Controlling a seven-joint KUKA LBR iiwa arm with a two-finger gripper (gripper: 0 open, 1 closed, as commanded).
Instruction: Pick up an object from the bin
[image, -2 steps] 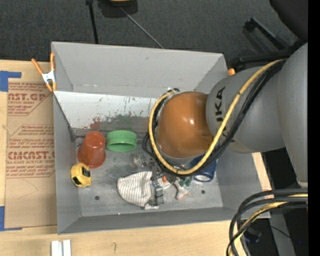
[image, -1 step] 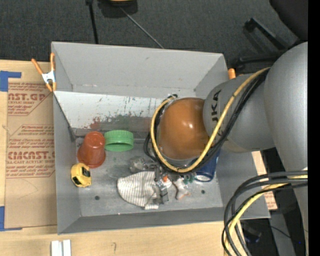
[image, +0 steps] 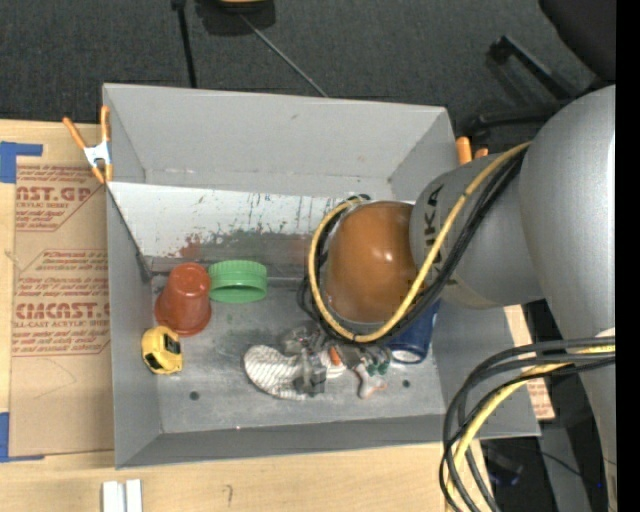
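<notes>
Right of the orange cup (image: 186, 297), by the near wall of the bin (image: 127, 360), a white mesh-patterned thing (image: 268, 368) is lying flat, its long axis running left to right. The gripper (image: 308, 362) is resting over its right end; open or closed, I cannot tell. A green lid (image: 238, 281) is lying just right of the cup, a yellow tape measure (image: 161, 351) below it. The arm (image: 560, 220) is bending in, its orange cover (image: 365, 260) facing up.

bin (image: 128, 330) count: 1 red-orange cup (image: 187, 298), 1 green lid (image: 238, 281), 1 yellow tape measure (image: 161, 351), 1 grey-white mesh piece (image: 270, 370), 1 part-hidden blue thing (image: 420, 335).
</notes>
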